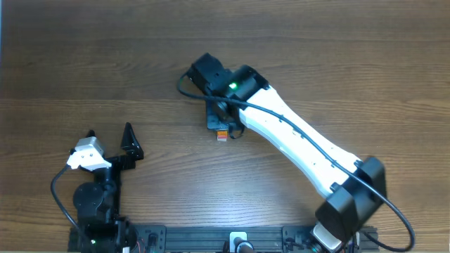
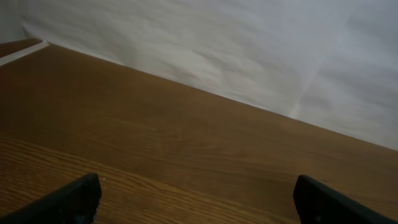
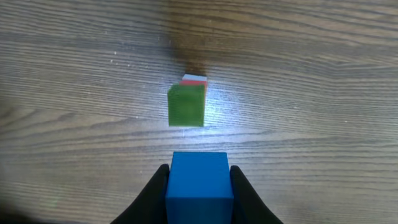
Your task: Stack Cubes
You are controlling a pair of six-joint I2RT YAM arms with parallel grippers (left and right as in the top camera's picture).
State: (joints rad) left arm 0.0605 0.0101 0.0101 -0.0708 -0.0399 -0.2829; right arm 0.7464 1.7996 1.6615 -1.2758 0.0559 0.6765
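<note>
My right gripper (image 3: 199,186) is shut on a blue cube (image 3: 199,185), held above the wooden table. Below it and a little farther on stands a small stack: a green cube (image 3: 186,106) on top, with red and white edges of a lower cube (image 3: 194,79) peeking out behind it. From above, the right gripper (image 1: 219,116) hangs over the middle of the table, and a sliver of the red and white stack (image 1: 222,135) shows beside it. My left gripper (image 1: 111,135) rests open near the table's left front, nothing between its fingers (image 2: 68,202).
Bare wooden table (image 1: 84,63) lies all around the stack. The left wrist view looks across the table toward a white wall (image 2: 249,50). The right arm's white link (image 1: 302,144) stretches diagonally from its base at the bottom right.
</note>
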